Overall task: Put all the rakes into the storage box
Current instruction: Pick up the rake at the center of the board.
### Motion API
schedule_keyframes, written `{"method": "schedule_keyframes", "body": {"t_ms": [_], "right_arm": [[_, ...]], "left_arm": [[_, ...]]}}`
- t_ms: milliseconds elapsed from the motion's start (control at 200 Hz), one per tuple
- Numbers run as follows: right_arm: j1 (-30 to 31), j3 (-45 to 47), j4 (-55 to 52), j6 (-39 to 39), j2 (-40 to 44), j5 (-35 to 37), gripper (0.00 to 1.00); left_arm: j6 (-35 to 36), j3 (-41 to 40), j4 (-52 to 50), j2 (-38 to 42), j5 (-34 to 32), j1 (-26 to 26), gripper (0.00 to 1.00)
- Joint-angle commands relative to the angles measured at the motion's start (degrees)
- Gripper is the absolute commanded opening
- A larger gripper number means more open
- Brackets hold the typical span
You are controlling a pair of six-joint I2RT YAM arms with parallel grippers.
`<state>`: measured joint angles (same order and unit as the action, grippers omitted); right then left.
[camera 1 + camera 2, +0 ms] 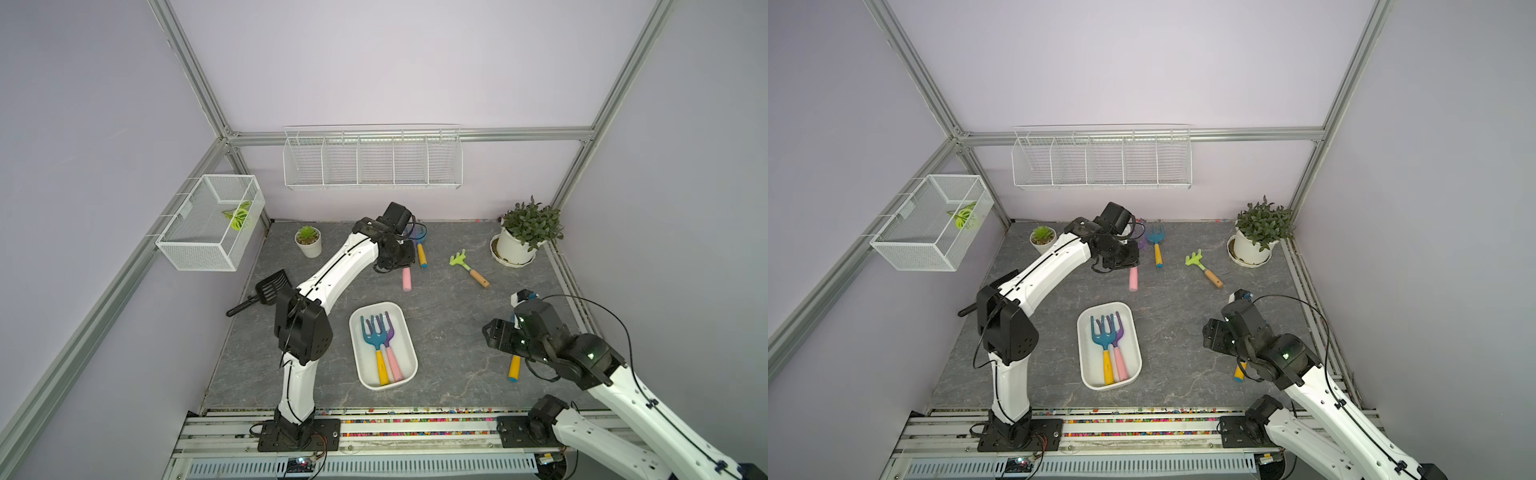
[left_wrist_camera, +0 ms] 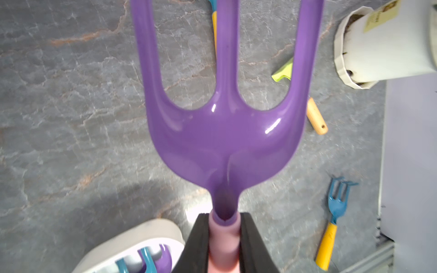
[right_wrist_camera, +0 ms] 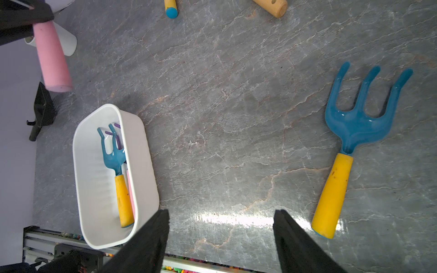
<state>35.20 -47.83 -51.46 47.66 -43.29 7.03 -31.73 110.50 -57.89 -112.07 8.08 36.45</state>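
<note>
In a top view the left arm point(image 1: 332, 274) stretches forward, the purple rake point(image 1: 406, 278) well apart from the storage box point(image 1: 365, 370); left wrist view: the left gripper point(image 2: 223, 219) pinches its pink handle near the head, apparently for balance; right wrist view: the right gripper point(image 3: 221, 212) hangs wide open, empty.

Left arm point(image 1: 332, 270) stretched forward, left pincer point(image 2: 223, 234) clamped narrow, right arm point(image 1: 631, 399) low, right pincer point(image 3: 221, 214) spread wide

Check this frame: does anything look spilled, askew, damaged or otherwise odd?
Small multicoloured bits lie in a band along the front rail at the table's edge, apparently part of the setup, not a spill. Nothing else stands out; the storage box sits upright and intact.
</note>
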Motion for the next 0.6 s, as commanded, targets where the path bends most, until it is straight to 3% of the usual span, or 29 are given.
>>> {"method": "schedule_keyframes", "body": {"t_ms": [0, 285, 595], "right_arm": [[-0.43, 0.87, 1.67, 0.86, -0.17, -0.93, 0.75], [-0.31, -1.97, 7.53, -0.15, -4.53, -6.57, 0.75], [-0.26, -11.14, 18.5, -1.56, -16.73, -18.99, 0.76]], "left_arm": [[-1.72, -5.44, 4.99, 5.67, 3.66, 0.29, 0.0], [-5.14, -13.49, 8.33, 12.58, 10.09, 0.34, 0.0], [-10.43, -16.93, 7.43, 16.52, 10.49, 0.3, 0.0]]}}
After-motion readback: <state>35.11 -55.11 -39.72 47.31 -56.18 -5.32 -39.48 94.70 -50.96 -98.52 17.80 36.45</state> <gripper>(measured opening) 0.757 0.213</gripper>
